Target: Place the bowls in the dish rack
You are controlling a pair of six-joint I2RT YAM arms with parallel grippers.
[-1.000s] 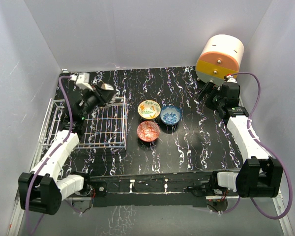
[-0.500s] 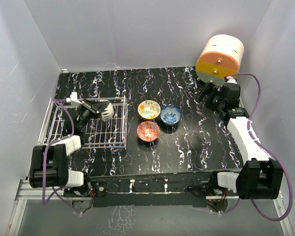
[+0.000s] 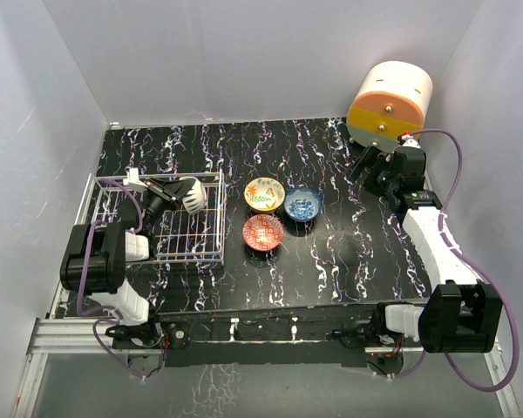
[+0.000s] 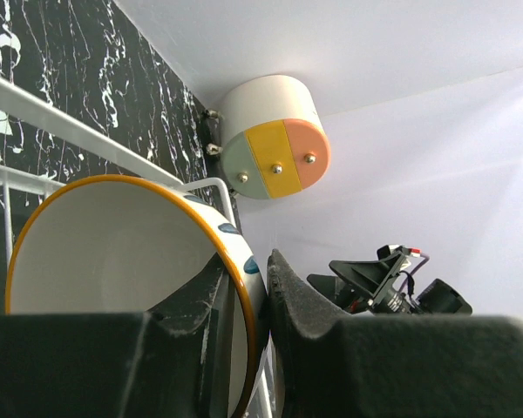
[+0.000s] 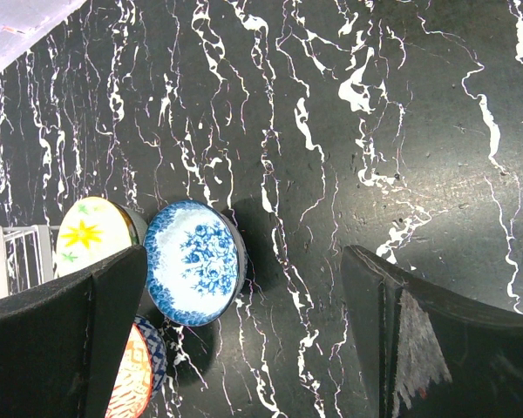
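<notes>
My left gripper (image 3: 179, 189) is shut on the rim of a pale bowl (image 3: 193, 196) and holds it tilted on edge over the far right part of the white wire dish rack (image 3: 113, 228). In the left wrist view the bowl (image 4: 113, 252) shows a white inside, an orange rim and blue spots outside, with the rim pinched in the gripper (image 4: 263, 292). On the table right of the rack sit a yellow-floral bowl (image 3: 264, 193), a blue bowl (image 3: 303, 203) and a red bowl (image 3: 263, 232). My right gripper (image 3: 367, 165) stands open and empty, off to the right of them. In the right wrist view the blue bowl (image 5: 194, 261) lies by the left finger of that gripper (image 5: 244, 254).
A cream-and-orange cylindrical drawer unit (image 3: 390, 103) stands at the back right corner, just behind my right gripper. White walls close in the black marbled table (image 3: 331, 252) on three sides. The rack's wire rim (image 4: 70, 131) runs close under the held bowl.
My left arm has folded back toward its base. The held bowl came down and nearer, from above the rack's far edge to low over the rack. The right arm stayed still.
</notes>
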